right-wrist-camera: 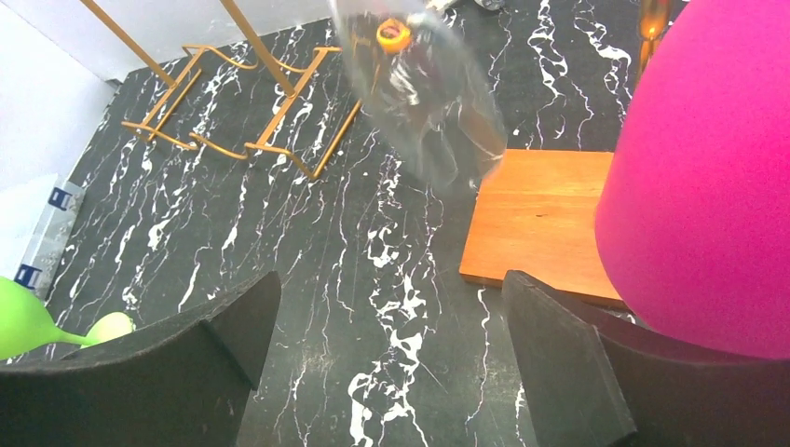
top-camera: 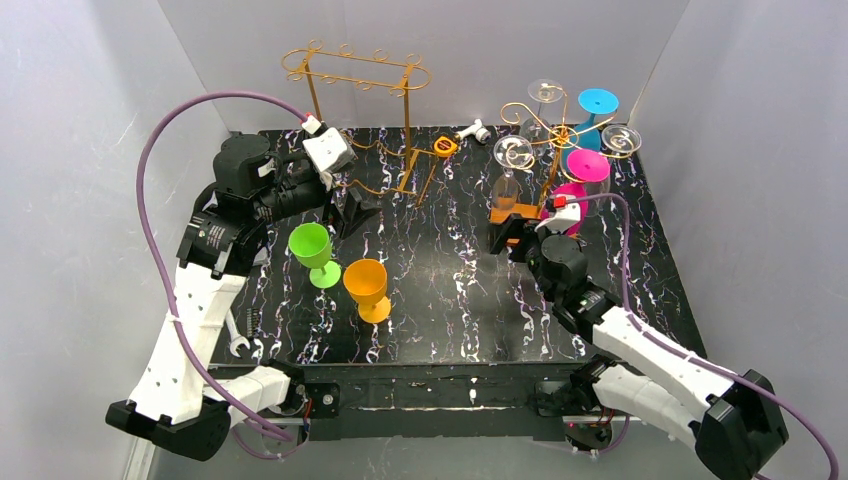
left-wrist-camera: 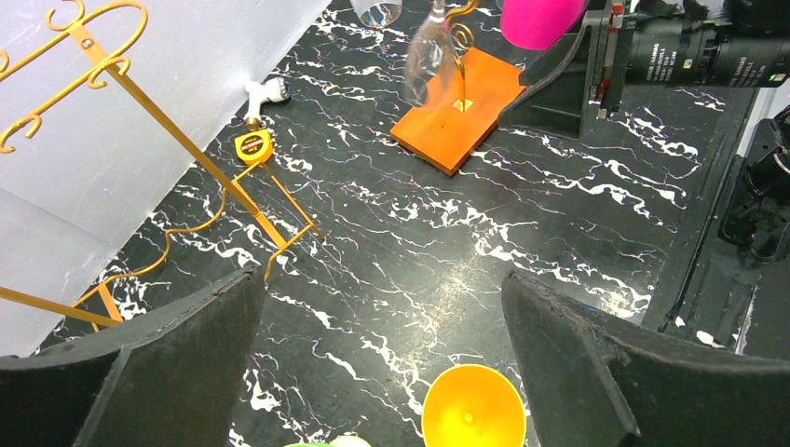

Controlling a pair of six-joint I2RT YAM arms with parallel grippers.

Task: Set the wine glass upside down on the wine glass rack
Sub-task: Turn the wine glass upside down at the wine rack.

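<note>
My left fingers [top-camera: 357, 212] are spread wide with nothing between them. They hang over the bench [top-camera: 440, 310] toward its far left corner, beside the foot of a gold stand [top-camera: 356, 72] that rises along the far edge. Nearer the front, by the left edge, the green wine glass [top-camera: 311, 245] and the orange wine glass [top-camera: 366, 282] stand upright on their feet, close together but apart (the orange one is nearer the front edge). Neither is held.

My right fingers [top-camera: 508, 238] are apart too and grip nothing. They hang well above the level of the wooden base [right-wrist-camera: 545, 223] of the wine glass rack [top-camera: 556, 135], which fills the far right corner. From that wrist a clear glass [right-wrist-camera: 419, 93] hangs bowl down just ahead of me, over the base's left edge, and a pink glass [right-wrist-camera: 699, 186] crowds the right side. A blue glass [top-camera: 598, 103] hangs upside down at the rack's far side.

A yellow tape measure [top-camera: 445, 147] lies near the far edge between stand and rack, and a wrench [top-camera: 238, 338] lies by the left edge near the front corner.
</note>
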